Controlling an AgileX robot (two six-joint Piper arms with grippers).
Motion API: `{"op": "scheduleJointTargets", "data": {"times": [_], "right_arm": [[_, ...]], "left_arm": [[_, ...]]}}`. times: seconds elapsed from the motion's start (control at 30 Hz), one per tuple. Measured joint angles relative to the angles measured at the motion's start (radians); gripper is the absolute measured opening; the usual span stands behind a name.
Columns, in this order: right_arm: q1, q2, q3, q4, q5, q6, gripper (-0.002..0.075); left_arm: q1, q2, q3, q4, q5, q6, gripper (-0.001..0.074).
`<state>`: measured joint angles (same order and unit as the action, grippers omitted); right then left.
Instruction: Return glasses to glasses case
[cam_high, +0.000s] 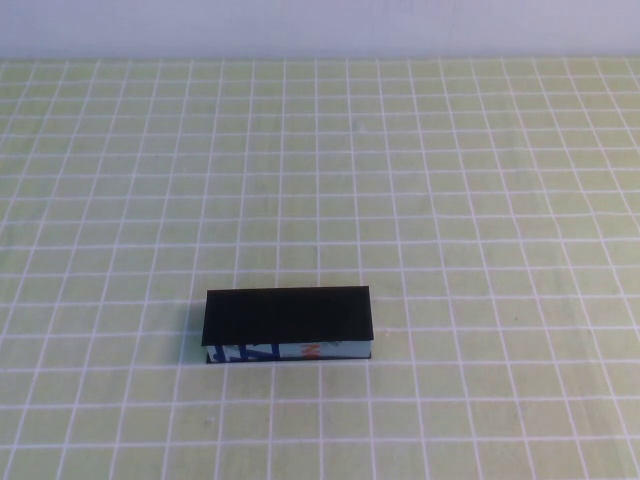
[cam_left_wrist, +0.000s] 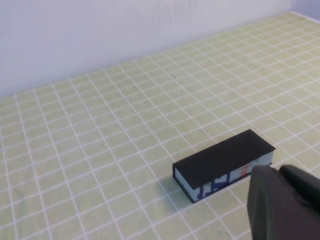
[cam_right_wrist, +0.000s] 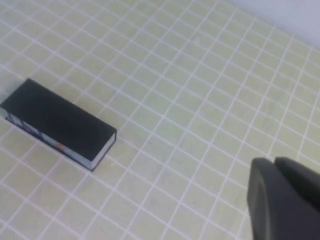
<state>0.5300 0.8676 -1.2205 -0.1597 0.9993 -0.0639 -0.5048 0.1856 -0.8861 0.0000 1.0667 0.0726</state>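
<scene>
The glasses case (cam_high: 288, 325) is a black rectangular box with its lid down, lying on the green checked cloth left of the middle, near the front. Its front edge shows white, blue and orange-red print. It also shows in the left wrist view (cam_left_wrist: 224, 164) and the right wrist view (cam_right_wrist: 58, 123). The glasses are out of view. Neither arm shows in the high view. My left gripper (cam_left_wrist: 280, 172) is shut and empty, held high above the cloth, well up from the case. My right gripper (cam_right_wrist: 274, 162) is shut and empty, well apart from the case.
The green cloth with white grid lines (cam_high: 450, 200) covers the whole table. A pale wall (cam_high: 320, 25) runs along the far edge.
</scene>
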Motion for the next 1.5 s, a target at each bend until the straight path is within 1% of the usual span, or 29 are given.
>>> {"op": "scheduleJointTargets", "data": {"times": [0.07, 0.23, 0.4, 0.5, 0.63, 0.8, 1.5], "right_arm": [[0.0, -0.075, 0.087, 0.01, -0.082, 0.016, -0.0018], [0.0, -0.266, 0.342, 0.048, -0.272, 0.042, -0.0018], [0.0, -0.463, 0.561, 0.063, -0.424, 0.053, -0.0018], [0.0, -0.565, 0.674, 0.063, -0.49, 0.053, -0.0018], [0.0, -0.659, 0.782, 0.063, -0.515, 0.055, -0.0018], [0.0, -0.696, 0.851, 0.063, -0.508, 0.055, -0.0018], [0.0, -0.696, 0.855, 0.063, -0.476, 0.056, -0.0018]], "left_arm": [[0.0, 0.0, 0.042, -0.022, -0.027, -0.014, -0.0003], [0.0, 0.0, 0.169, -0.094, -0.164, -0.02, -0.0003], [0.0, 0.0, 0.262, -0.112, -0.231, -0.02, -0.0003], [0.0, 0.0, 0.304, -0.112, -0.241, -0.022, -0.0003], [0.0, 0.0, 0.34, -0.112, -0.248, -0.027, -0.0003], [0.0, 0.0, 0.35, -0.112, -0.255, -0.032, -0.0003], [0.0, 0.0, 0.35, -0.096, -0.247, -0.034, -0.0003]]}}
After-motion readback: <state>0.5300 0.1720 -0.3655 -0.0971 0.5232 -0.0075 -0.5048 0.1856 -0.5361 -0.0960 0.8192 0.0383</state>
